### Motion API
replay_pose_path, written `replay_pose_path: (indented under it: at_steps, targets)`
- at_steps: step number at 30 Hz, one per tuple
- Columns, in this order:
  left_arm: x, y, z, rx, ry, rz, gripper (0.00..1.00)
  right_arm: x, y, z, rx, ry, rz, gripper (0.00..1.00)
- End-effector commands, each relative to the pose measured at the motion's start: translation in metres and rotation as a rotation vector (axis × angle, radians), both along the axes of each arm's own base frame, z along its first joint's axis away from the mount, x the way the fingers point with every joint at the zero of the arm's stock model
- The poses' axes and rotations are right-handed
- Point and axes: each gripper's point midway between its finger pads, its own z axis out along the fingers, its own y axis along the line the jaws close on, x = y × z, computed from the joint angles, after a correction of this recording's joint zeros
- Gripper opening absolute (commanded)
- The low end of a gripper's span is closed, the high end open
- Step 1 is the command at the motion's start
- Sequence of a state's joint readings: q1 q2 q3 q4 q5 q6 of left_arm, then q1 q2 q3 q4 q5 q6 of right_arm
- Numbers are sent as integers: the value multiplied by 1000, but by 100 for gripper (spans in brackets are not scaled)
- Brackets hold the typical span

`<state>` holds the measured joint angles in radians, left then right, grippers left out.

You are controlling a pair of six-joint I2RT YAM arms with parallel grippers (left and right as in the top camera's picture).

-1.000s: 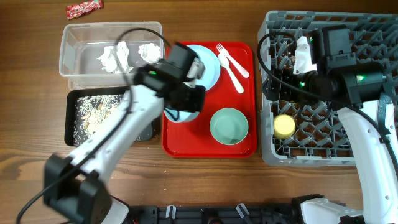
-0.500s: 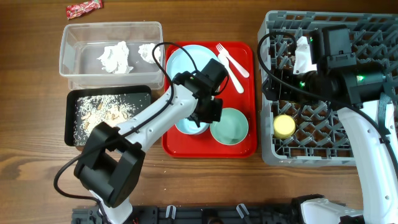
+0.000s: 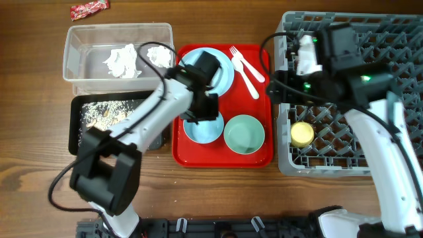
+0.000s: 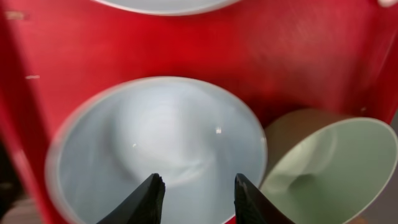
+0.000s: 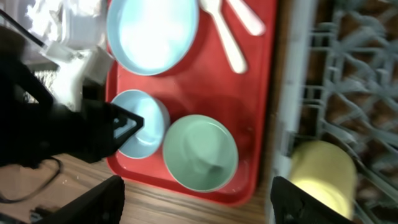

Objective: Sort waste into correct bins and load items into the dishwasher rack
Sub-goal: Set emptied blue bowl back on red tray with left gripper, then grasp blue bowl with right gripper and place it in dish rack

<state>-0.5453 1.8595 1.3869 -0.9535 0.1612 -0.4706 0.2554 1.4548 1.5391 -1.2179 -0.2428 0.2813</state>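
Pale blue bowl (image 3: pixel 204 131) is sitting on the red tray (image 3: pixel 264 110), mint-green bowl (image 3: pixel 244 134) crowding its 3 o'clock rim, left gripper (image 4: pixel 199 180) hanging parted and empty above, risking a finger striking that neighbour.

The jaws are hanging parted above the pale blue bowl (image 4: pixel 155 143); the mint-green bowl (image 4: pixel 336 168) is sitting just right of them on the red tray (image 4: pixel 280 56).

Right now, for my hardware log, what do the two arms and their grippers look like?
The left arm and right arm have white links, black joint housings and looping black cables; green lights glow on the right. The fingers are black, tapering.
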Motion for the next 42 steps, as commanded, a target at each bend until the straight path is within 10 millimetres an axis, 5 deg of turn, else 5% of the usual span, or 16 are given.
replay_pose_path:
  at_steps: [1,10,12,15,22,28,35,38,42]
  targets:
    - [22,32,62,-93,-94,127,38,4,36,-27,6,69,65,77]
    - [20,100,141,-132,-289,219,48,17,107,-104,-59,152,226,70]
    - [20,112,152,-127,-332,240,51,18,115,-129,-99,182,245,58]
    - [21,126,160,-119,-361,279,54,17,118,-158,-158,223,257,51]
    - [25,145,158,-105,-357,335,54,20,120,-203,-209,268,334,51]
    - [27,158,158,-96,-359,372,55,24,123,-214,-214,257,368,40]
    - [27,158,158,-96,-359,372,86,28,126,-213,-207,236,375,6]
    - [27,158,158,-97,-359,372,100,27,128,-212,-194,240,379,4]
    - [27,158,158,-96,-359,373,100,28,129,-193,-169,219,373,4]
